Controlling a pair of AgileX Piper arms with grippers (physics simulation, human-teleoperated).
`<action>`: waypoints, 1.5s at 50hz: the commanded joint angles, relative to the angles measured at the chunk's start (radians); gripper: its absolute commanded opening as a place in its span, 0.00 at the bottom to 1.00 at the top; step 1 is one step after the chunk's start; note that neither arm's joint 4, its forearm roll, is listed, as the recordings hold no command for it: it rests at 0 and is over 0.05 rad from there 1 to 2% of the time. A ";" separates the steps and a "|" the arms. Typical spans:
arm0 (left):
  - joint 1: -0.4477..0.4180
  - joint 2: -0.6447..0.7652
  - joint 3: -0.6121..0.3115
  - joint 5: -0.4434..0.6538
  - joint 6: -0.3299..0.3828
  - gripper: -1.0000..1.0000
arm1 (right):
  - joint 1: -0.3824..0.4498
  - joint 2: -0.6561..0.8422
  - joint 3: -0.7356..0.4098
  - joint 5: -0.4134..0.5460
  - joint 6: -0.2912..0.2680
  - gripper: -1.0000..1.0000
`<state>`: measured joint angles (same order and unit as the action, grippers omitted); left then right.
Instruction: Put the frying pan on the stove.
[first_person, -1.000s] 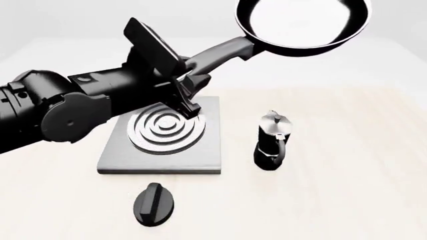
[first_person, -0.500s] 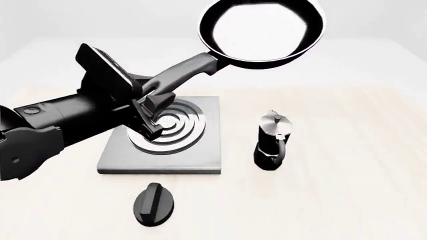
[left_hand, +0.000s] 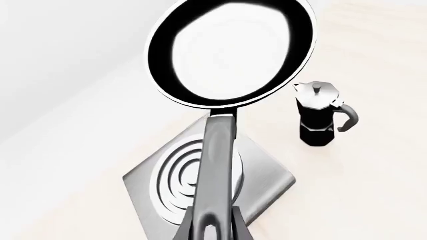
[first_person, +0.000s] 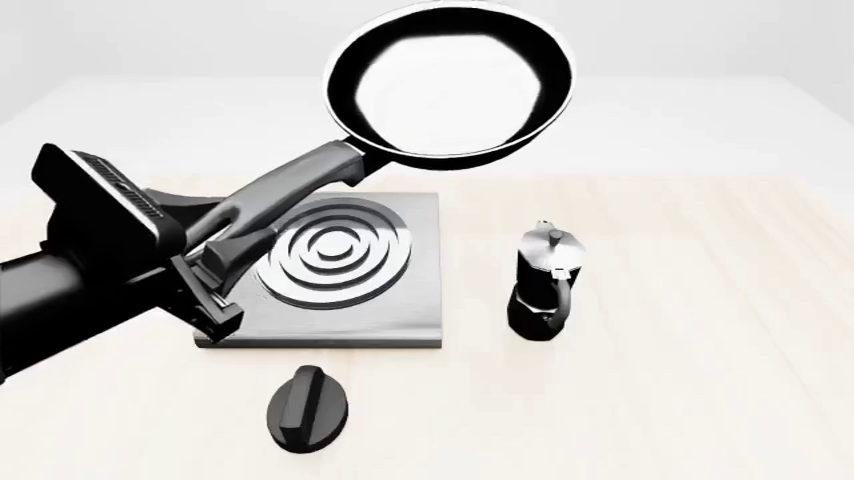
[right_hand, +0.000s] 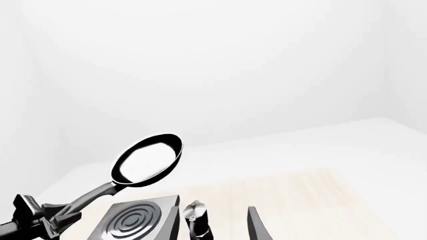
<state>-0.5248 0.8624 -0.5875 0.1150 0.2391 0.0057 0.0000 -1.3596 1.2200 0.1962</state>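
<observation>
Black frying pan (first_person: 451, 85) – grey stove (first_person: 400, 315), silver-dark rings.

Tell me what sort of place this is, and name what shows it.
Probably a mock kitchen set up in a simulator, not a real room. A stove slab, a moka pot and a frying pan held by the left gripper sit over a bare pale table, with blank white surroundings.

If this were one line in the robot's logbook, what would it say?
left gripper: shut on frying pan handle | frying pan: held in air above stove, not set down | moka pot: upright beside stove | right gripper: idle
</observation>
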 joint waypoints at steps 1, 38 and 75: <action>0.034 -0.173 0.057 0.063 0.000 0.00 | -0.012 0.000 0.012 0.000 -0.014 1.00; 0.136 -0.432 0.262 0.138 -0.066 0.00 | -0.009 0.000 0.013 0.000 -0.018 1.00; 0.199 -0.455 0.389 0.071 -0.085 0.00 | -0.010 0.000 0.017 0.000 -0.018 1.00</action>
<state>-0.3340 0.4355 -0.2007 0.2104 0.1455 0.0090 0.0000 -1.3572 1.2200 0.1877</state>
